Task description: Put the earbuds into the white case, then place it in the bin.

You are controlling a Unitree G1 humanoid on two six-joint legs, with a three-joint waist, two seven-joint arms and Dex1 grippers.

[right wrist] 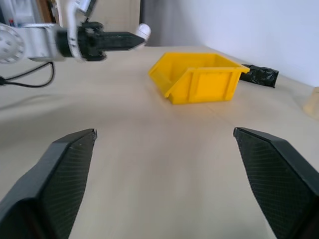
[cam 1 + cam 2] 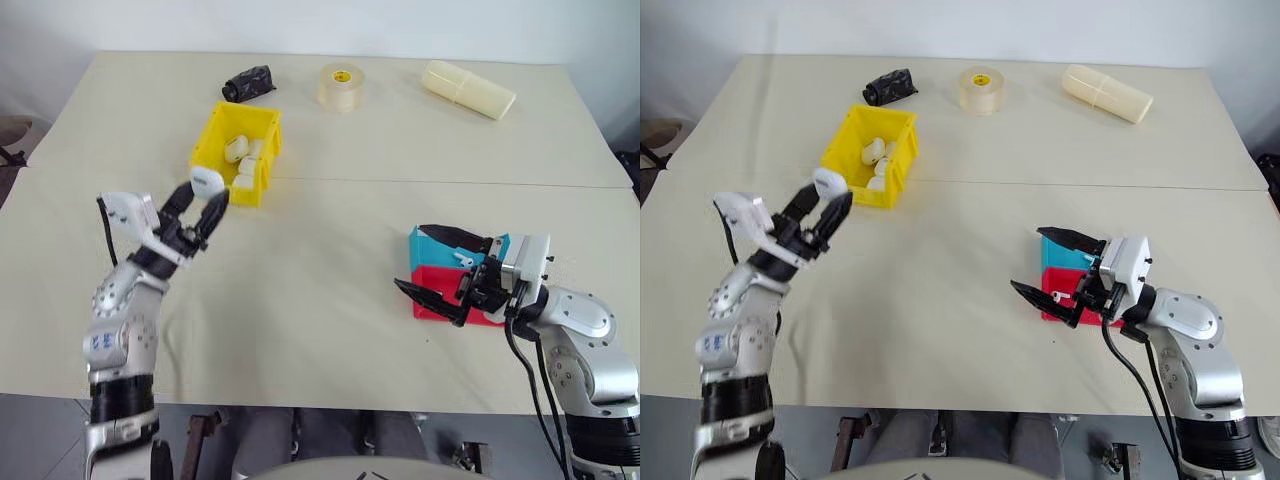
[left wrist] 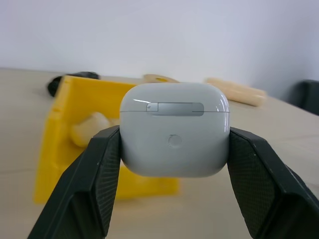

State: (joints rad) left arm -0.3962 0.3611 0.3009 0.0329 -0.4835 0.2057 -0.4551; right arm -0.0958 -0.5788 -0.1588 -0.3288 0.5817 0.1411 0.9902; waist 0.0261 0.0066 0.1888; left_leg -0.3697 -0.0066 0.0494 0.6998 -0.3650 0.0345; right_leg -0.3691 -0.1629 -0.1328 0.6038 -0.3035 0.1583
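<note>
1. The left gripper [image 2: 205, 200] clamps its fingers [image 3: 94, 184] on either side of the white case [image 3: 174, 130], lid shut, lifted clear of the bench [image 2: 320, 300].
2. Just beyond those fingers stands the yellow bin [image 2: 240, 152], several white pieces lying inside; nothing sits between the case and the bin.
3. The right gripper [image 2: 428, 262] holds nothing, its fingers [image 1: 65, 169] spread wide above the bench, a teal tray [image 2: 428, 245] and red tray [image 2: 432, 305] side by side just beneath them.
4. Beyond the bin lie a black bundle [image 2: 248, 83], a tape roll [image 2: 342, 86] and a cream cylinder [image 2: 467, 89].
</note>
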